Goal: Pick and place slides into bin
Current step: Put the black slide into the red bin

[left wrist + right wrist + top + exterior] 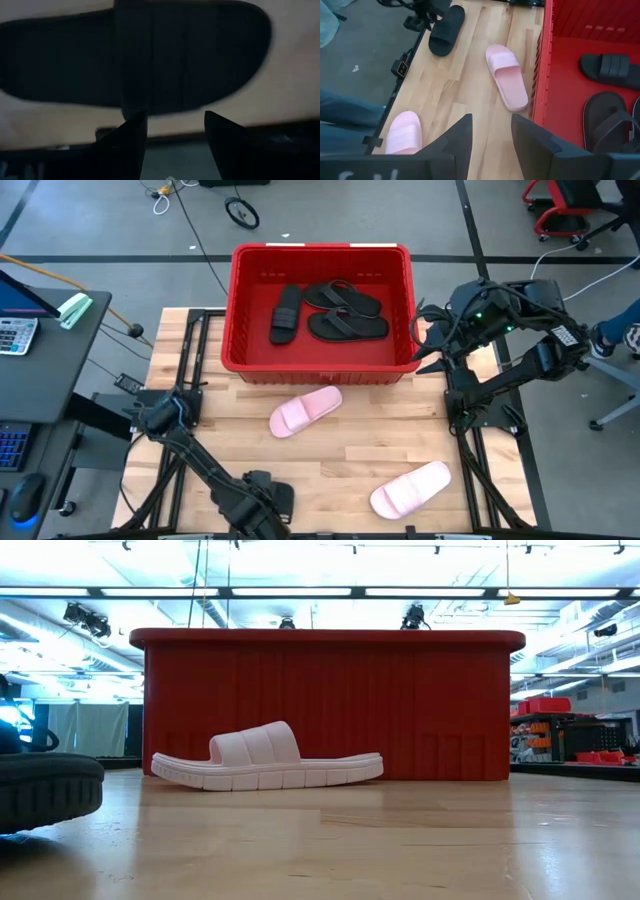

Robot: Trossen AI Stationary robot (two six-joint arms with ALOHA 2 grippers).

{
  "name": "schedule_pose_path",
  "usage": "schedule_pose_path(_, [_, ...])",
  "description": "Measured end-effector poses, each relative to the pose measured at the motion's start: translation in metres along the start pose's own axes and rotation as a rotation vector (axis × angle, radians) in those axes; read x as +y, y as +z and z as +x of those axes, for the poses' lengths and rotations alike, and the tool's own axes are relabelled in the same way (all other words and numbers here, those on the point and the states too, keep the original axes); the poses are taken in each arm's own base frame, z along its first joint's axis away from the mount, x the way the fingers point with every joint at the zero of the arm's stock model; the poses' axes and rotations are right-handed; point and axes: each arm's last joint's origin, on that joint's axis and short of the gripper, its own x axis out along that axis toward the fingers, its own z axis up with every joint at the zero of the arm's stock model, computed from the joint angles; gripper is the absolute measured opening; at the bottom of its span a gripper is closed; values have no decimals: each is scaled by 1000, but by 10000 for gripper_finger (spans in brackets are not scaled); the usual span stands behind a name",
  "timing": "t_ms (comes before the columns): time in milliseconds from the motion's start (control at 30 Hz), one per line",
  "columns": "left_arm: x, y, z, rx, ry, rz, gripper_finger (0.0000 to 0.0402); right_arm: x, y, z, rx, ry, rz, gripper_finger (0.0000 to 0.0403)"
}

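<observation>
The red bin (322, 365) stands at the table's far middle. It holds one black wide-strap slide (285, 313) and two black flip-flops (345, 312). One pink slide (305, 410) lies on its sole just in front of the bin, and another pink slide (410, 487) lies at the near right. A second black slide (140, 55) lies at the table's near left edge, also seen in the right wrist view (446, 30). My left gripper (172, 117) is open right over it, by its strap. My right gripper (491, 120) is open and empty, raised beside the bin's right wall (412, 310). My left gripper's open fingertips (136, 120) stand at the long edge of the black slide beside its strap (165, 65). I cannot tell whether they touch it. The slide lies flat on the table.
Bare wood lies between the two pink slides. The table's near edge is close in front of the black slide. A desk with a calculator (15, 335) stands off the table's left side, and cables and a chair base lie on the floor beyond the table.
</observation>
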Motion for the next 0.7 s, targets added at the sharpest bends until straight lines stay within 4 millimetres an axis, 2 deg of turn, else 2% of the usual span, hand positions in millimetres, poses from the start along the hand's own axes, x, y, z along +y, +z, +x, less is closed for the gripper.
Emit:
schedule_pose_path(67, [4, 3, 12, -15, 25, -13, 201, 0, 0, 0, 0, 0, 15, 142])
schedule_pose_path(133, [7, 6, 13, -16, 26, -35, 198, 0, 0, 0, 0, 0, 35, 142])
schedule_pose_path(333, [11, 16, -18, -18, -25, 6, 171, 0, 0, 0, 0, 0, 88, 142])
schedule_pose_path(400, [19, 19, -28, -38, -11, 14, 167, 0, 0, 0, -1, 0, 103, 142])
schedule_pose_path(500, [34, 20, -33, -60, 19, 38, 166, 0, 0, 0, -2, 0, 129, 142])
schedule_pose_path(600, [46, 16, -29, -32, -28, 52, 169, 0, 0, 0, -3, 0, 150, 142])
schedule_pose_path(700, [54, 14, -13, 4, -103, 51, 176, 0, 1, 0, -14, -1, 149, 142])
